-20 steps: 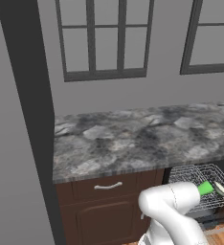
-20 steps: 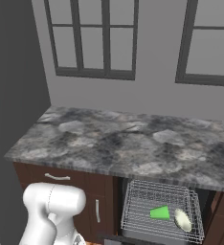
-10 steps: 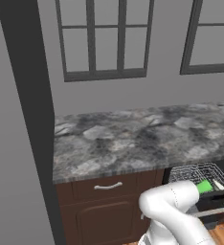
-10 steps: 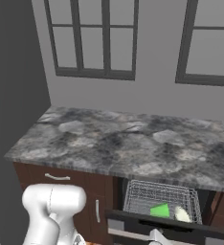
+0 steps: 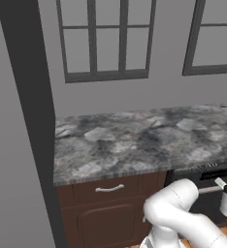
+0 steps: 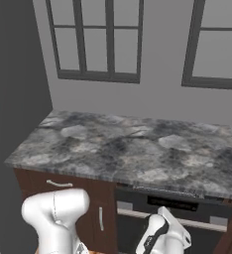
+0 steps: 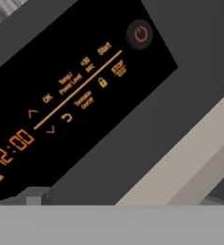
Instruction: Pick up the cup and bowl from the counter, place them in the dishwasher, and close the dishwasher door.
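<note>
Last step in hand, by the look of it: closing the door [image 6: 177,218]. Door upright or very nearly so under the counter [image 6: 133,149], pale handle [image 6: 138,215] running across its upper edge, control strip above it. Hand pressed up to the door front at about 5 o'clock in the right base view, gripper [image 6: 160,233] low against the panel; in the left base view, wrist at 4 o'clock beside the black front [image 5: 202,193]. Hand view very close on the lit control panel [image 7: 71,91], handle bar [image 7: 190,158] slanting off toward 4 o'clock. Finger state: cannot tell, tips hidden. Cup and bowl nowhere on the counter, so presumably inside the dishwasher behind the door, though unseen. Whether the door is fully latched, not clear from these views. Next move calls for a short, square push until the panel sits flush with the brown cabinets [image 5: 105,208], then a straight pull-back of the hand clear of the handle.
</note>
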